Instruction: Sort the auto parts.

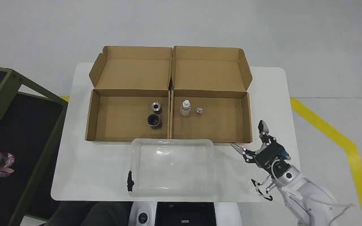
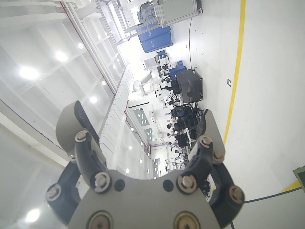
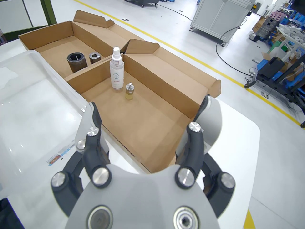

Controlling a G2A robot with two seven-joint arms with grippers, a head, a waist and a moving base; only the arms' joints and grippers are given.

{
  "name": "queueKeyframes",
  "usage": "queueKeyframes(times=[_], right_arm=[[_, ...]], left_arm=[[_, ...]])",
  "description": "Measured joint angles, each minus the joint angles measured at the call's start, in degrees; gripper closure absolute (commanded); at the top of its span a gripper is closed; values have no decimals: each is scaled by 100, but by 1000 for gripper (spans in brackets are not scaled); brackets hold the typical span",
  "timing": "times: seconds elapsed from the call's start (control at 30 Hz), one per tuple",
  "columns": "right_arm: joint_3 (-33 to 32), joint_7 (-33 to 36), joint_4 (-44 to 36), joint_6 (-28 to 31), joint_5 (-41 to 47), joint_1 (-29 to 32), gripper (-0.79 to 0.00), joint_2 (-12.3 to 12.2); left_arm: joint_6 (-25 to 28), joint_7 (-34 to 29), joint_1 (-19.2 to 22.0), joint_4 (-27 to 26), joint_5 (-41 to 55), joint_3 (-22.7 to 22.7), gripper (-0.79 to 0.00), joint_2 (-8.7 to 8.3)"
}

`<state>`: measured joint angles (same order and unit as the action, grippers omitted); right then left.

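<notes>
Two open cardboard boxes stand side by side. The left box (image 1: pixel 116 121) holds a large dark metal cylinder (image 1: pixel 154 120) (image 3: pixel 75 62) and a smaller one (image 1: pixel 153 105) (image 3: pixel 94 58). In the right box (image 1: pixel 226 121) (image 3: pixel 152 110) stand a white spray bottle (image 1: pixel 185 107) (image 3: pixel 116 72) and a small brass fitting (image 1: pixel 199 111) (image 3: pixel 129 92). My right gripper (image 1: pixel 249 137) (image 3: pixel 150 107) hovers open and empty over the table by the right box's front right corner, facing the box. My left gripper (image 2: pixel 141 110) is open, holds nothing and faces out across the hall.
A clear plastic tray (image 1: pixel 172 166) (image 3: pixel 28 91) lies in front of the boxes, with nothing visible inside. A small dark object (image 1: pixel 130 182) sits at its front left corner. Bare white table (image 1: pixel 268 96) runs right of the boxes; a green frame (image 1: pixel 17 85) stands at the left.
</notes>
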<state>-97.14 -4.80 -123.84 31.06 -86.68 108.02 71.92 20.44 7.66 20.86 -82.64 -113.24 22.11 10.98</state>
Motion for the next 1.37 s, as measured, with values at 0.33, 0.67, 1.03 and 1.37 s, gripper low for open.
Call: queueKeyframes(times=[0.33,0.67,1.03,1.37], right_arm=[[-316,-344,85,-217,104,403,-785,-27],[-398,-536,154,-217,211,498,-785,-46],[-397,-534,153,-218,209,497,-784,-45],[-397,-534,153,-218,209,497,-785,-45]], left_arm=[[0,0,0,0,0,0,-785,0],[0,0,0,0,0,0,-785,0],[0,0,0,0,0,0,-784,0],[0,0,0,0,0,0,-785,0]])
